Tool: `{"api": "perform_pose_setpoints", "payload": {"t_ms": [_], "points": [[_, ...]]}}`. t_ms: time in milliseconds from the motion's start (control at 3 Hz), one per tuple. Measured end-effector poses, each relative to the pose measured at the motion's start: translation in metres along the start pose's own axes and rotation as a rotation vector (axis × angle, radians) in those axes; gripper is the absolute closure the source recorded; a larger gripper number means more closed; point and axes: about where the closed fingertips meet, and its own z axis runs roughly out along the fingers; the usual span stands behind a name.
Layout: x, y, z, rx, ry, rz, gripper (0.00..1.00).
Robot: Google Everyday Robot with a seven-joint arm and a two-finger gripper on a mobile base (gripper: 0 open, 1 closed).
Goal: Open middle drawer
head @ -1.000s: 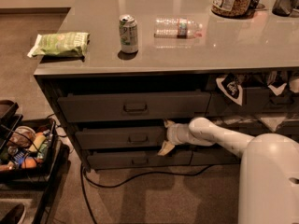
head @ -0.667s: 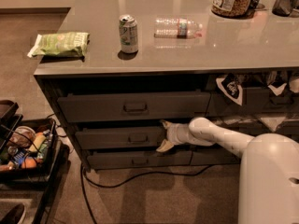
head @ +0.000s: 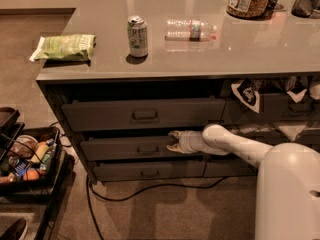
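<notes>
Camera view: gripper (head: 173,140) shifted slightly left since a second ago, closing just right of handle (head: 148,149). Fingers spread, holding nothing. Middle drawer (head: 115,149) directly left of gripper, not yet pulled out, inside hidden. Gripper reopening looks next. Bin (head: 62,156) far left, lower, holds mixed groceries.

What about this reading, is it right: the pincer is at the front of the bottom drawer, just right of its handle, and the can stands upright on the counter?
Not quite. The camera view shows the pincer at the front of the middle drawer, not the bottom one, just right of its handle. The can does stand upright on the counter.
</notes>
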Motion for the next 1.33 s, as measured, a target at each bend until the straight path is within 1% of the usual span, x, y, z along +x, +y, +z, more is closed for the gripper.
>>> {"api": "perform_pose_setpoints", "payload": {"t_ms": [333, 1000, 1333], "points": [[0.0000, -0.0001, 0.0001, 0.000, 0.000, 0.000, 0.60], [0.0021, -0.0063, 0.0008, 0.000, 0.000, 0.000, 0.43], [-0.0007, -0.0051, 0.0014, -0.011, -0.001, 0.010, 0.38]]}}
